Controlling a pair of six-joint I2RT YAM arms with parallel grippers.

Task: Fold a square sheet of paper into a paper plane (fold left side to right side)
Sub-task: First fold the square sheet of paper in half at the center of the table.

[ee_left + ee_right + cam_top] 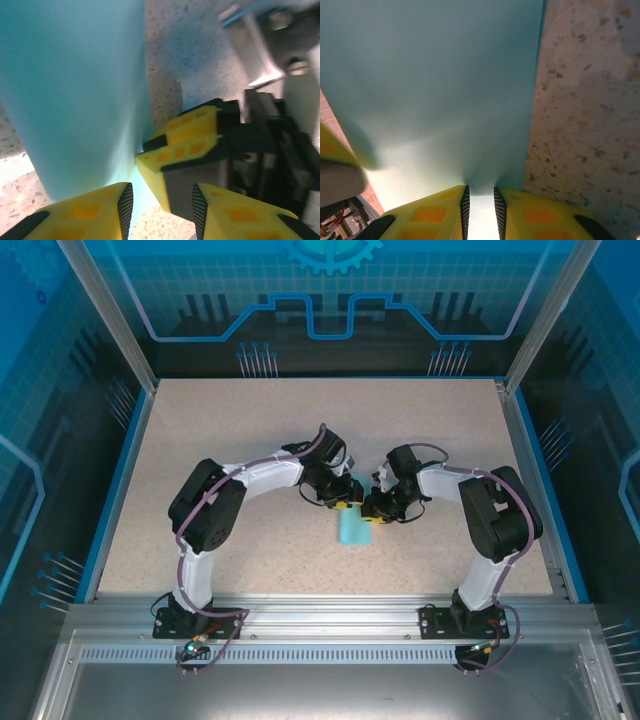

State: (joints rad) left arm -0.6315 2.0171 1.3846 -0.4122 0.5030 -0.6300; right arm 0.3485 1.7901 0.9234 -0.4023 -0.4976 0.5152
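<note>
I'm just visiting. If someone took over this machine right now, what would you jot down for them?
Left gripper: jaws open, above the square sheet of paper.
Right gripper: partly open at the sheet's edge.
Sheet: in the middle of the table, under both grippers; it looks like a narrow strip.
Done: seemingly one fold.
Left: all the pointed plane creases.
</note>
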